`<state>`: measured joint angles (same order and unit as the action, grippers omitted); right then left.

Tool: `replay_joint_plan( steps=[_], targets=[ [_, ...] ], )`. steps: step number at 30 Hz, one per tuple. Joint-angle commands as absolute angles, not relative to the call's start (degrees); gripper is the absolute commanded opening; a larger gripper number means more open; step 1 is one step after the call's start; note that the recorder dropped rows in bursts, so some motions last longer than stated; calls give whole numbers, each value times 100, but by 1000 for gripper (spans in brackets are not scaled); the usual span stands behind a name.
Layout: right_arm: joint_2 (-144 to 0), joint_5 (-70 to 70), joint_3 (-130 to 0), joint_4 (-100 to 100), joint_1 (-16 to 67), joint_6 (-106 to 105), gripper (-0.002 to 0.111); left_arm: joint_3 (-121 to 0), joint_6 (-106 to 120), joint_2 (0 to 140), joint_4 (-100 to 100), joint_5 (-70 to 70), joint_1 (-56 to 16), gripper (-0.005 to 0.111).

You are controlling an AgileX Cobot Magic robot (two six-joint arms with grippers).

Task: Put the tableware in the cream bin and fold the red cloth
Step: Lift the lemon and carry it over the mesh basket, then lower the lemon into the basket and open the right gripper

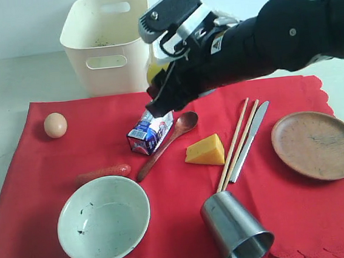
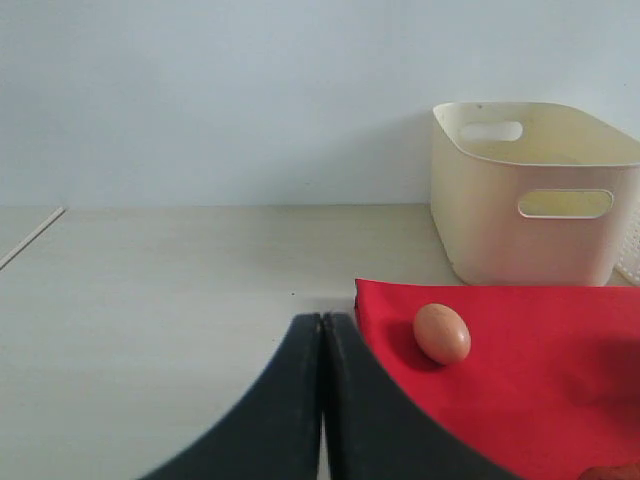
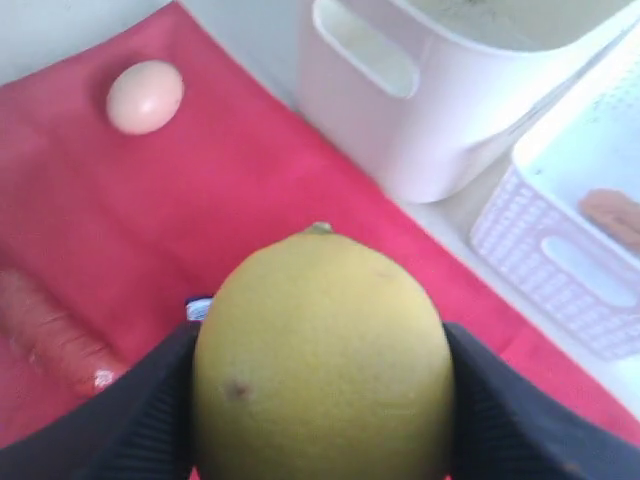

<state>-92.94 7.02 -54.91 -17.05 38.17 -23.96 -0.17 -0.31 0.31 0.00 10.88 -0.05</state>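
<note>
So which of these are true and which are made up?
1. The right claw is holding a lemon. True.
2. The steel cup stands upright. False: it lies on its side on the red cloth.
3. The egg sits on the wooden plate. False: the egg lies on the red cloth, and the wooden plate is empty.
4. The left claw is shut with nothing in it. True.

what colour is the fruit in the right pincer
Yellow. The lemon shows best in the right wrist view.
</note>
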Motion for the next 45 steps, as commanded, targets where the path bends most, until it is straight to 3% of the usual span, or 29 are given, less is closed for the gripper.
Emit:
replay_joint_plan(
  steps=[1,20,32,45],
  targets=[
    [-9270,253,-5715,-1702,3529,-2378,0,0,-68,0,0,1075,15,2],
    [-10728,-940,-6978,-1762,2611,-2400,0,0,-68,0,0,1075,15,2],
    [-12111,-1316,-8134,-1799,2519,-2403,0,0,-68,0,0,1075,15,2],
    [-12733,-1442,-8503,-2841,2357,-2403,4,0,-68,0,0,1075,15,2]
  ],
)
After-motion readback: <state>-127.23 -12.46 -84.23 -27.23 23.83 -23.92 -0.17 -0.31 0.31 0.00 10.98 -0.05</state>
